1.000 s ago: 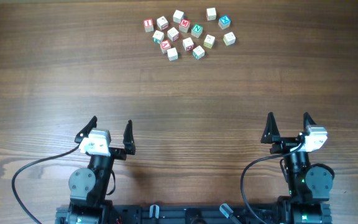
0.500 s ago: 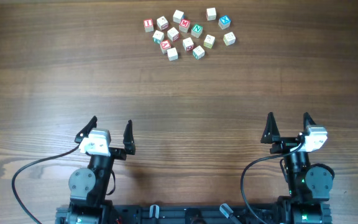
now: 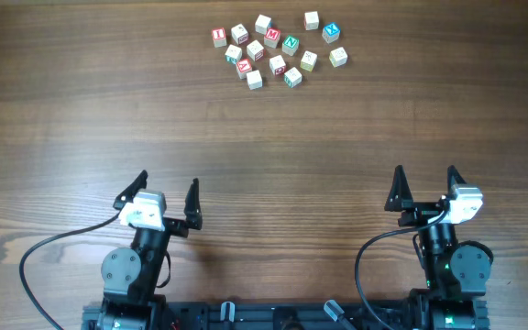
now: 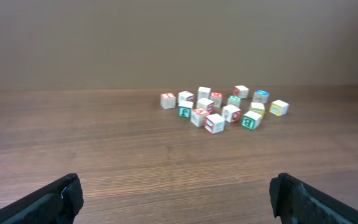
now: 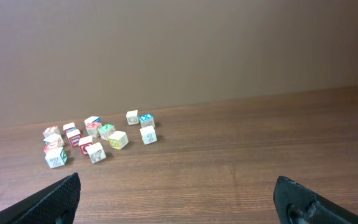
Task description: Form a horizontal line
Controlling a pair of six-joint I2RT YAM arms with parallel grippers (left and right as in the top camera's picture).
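Note:
Several small pale wooden letter cubes (image 3: 272,37) lie in a loose, irregular cluster at the far middle of the wooden table. They also show in the left wrist view as letter cubes (image 4: 215,122) and in the right wrist view as letter cubes (image 5: 118,139). A horizontal line is in view. My left gripper (image 3: 168,180) stands open near the front left, far from the cubes, with nothing between its fingers (image 4: 61,199). My right gripper (image 3: 424,170) is open at the front right, also empty and far from the cubes.
Bare wood grain table (image 3: 273,137) stretches between the grippers and the cluster. A plain brown wall (image 4: 179,43) rises behind the table's far edge. Black cables (image 3: 44,252) trail from both arm bases at the front edge.
My left gripper has shifted very slightly to the right. The right gripper and the cubes have not moved.

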